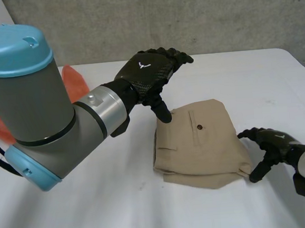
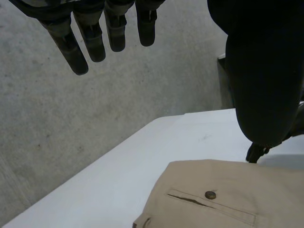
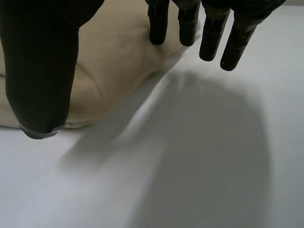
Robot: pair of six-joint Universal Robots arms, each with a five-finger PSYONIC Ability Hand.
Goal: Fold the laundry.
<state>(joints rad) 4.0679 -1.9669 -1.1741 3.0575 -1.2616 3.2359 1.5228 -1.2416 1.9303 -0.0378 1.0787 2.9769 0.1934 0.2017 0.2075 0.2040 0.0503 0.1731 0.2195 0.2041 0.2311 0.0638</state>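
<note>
Black left hand (image 1: 146, 72) hovers, right hand (image 1: 273, 142) is down at the table, fingers (image 2: 92, 40) open.

Looks like a robotics lab or test room to me, not somebody's home. The wall (image 1: 187, 16) at the back is rough bare grey, concrete by the look of it. The table (image 1: 96, 203) is just a plain white slab pushed up near it. A chunky arm (image 1: 30, 102) with grey joints and a light-blue cap reaches over the top. The only homely bits are tan trousers (image 1: 197, 142) folded on the table and an orange cloth (image 1: 73, 80) lying behind that arm.
</note>
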